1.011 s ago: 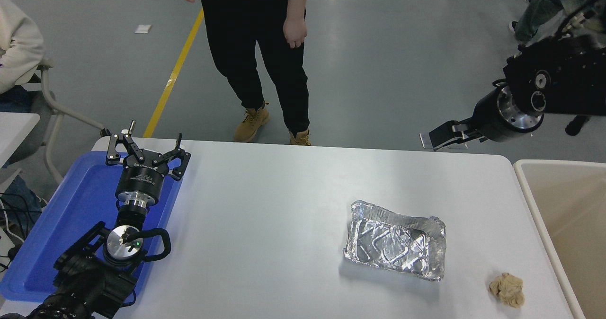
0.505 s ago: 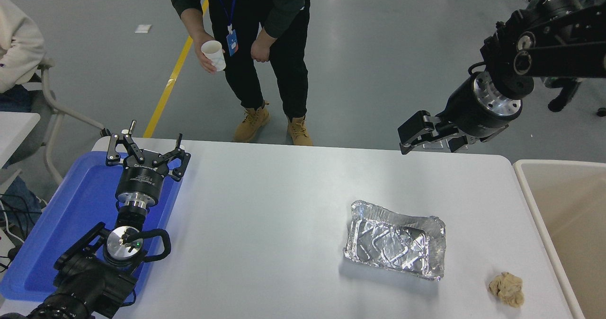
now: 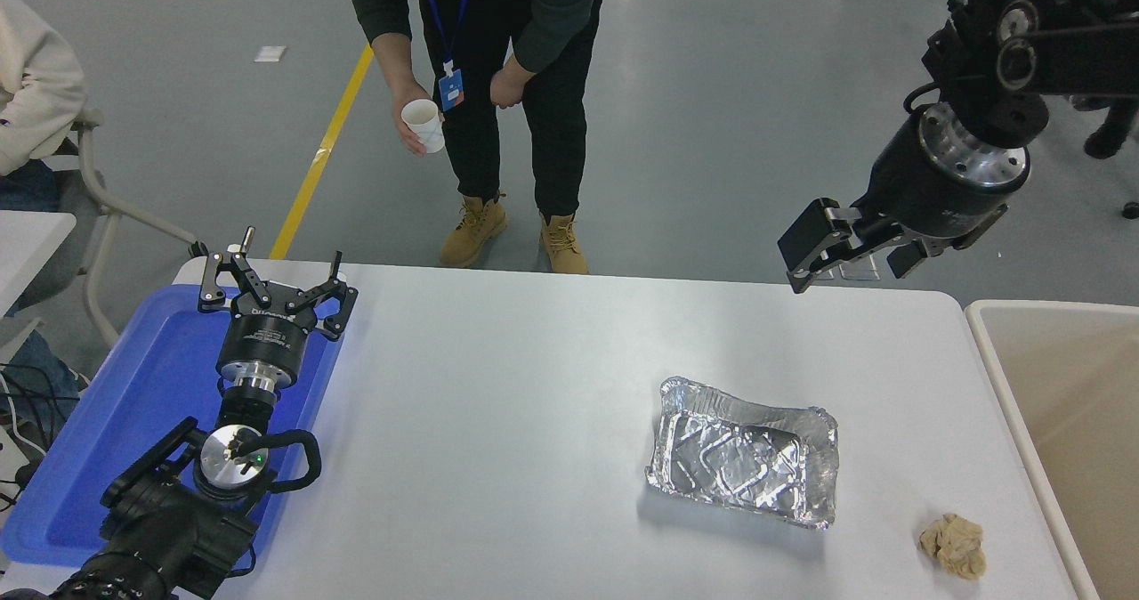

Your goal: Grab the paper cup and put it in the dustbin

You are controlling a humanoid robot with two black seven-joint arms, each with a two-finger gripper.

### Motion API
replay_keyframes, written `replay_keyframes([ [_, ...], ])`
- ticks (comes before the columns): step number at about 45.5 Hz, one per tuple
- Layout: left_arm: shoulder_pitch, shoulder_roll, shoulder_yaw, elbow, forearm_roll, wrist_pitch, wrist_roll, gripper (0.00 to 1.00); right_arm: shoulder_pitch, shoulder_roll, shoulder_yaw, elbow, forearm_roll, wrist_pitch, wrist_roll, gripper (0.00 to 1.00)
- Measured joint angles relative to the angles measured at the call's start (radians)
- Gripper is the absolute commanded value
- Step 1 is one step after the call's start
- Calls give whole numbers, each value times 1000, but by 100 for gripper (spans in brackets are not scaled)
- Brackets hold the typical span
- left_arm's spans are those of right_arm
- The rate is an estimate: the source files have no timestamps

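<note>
The paper cup (image 3: 424,125) is small and white, and a person standing beyond the table's far edge holds it in one hand above the floor. The dustbin (image 3: 994,360) is a big cream-beige bin at the table's right edge, only partly in view. My right gripper (image 3: 847,263) hangs open and empty in the air over the far right edge of the table, well right of the cup and up-left of the bin. My left gripper (image 3: 276,272) is parked open over the blue tray (image 3: 151,386) at the lower left.
A crinkled silver foil tray (image 3: 743,462) lies right of the table's centre. A crumpled tan paper wad (image 3: 954,544) lies near the front right corner. Another person sits at the far left (image 3: 36,75).
The person has leaned forward and brought the cup lower and closer to the table. My right arm swung left towards the table's far edge, then back a little to the right. The left arm is still.
</note>
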Motion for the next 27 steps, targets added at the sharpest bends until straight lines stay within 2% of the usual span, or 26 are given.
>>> replay_keyframes([
  [14, 0, 0, 0, 0, 0, 0, 0, 100, 41, -35, -41, 39, 10, 8, 0, 100],
  [27, 0, 0, 0, 0, 0, 0, 0, 100, 51, -38, -58, 50, 89, 9, 0, 100],
])
